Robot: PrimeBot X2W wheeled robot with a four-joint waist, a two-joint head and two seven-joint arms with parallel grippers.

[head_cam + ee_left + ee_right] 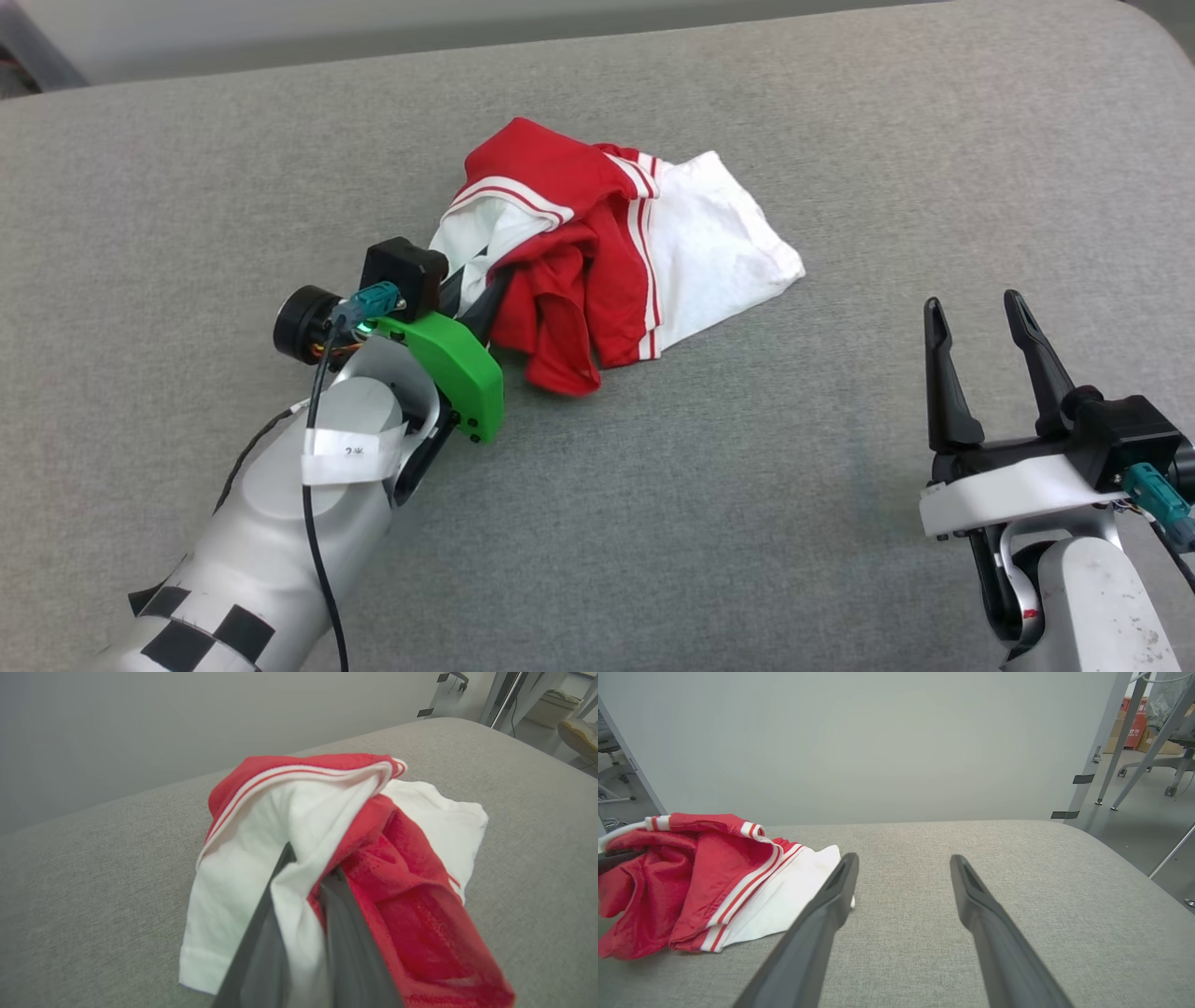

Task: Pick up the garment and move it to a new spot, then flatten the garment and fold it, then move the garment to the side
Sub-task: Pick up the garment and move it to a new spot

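The garment (607, 252) is a crumpled red and white shirt with striped trim, bunched near the middle of the grey padded surface. My left gripper (481, 285) reaches into its left side and is shut on a fold of white and red cloth. In the left wrist view the garment (411, 896) is pinched between the two dark fingers (345, 933), its near part lifted. My right gripper (976, 322) stands open at the lower right, well apart from the shirt. In the right wrist view the garment (691, 886) lies to the left of the open fingers (831, 905).
The grey padded surface (747, 523) stretches wide on all sides of the shirt. Its rounded far edge (1087, 833) drops to a floor with metal frame legs (1106, 742) and a chair base at the right. A plain wall stands behind.
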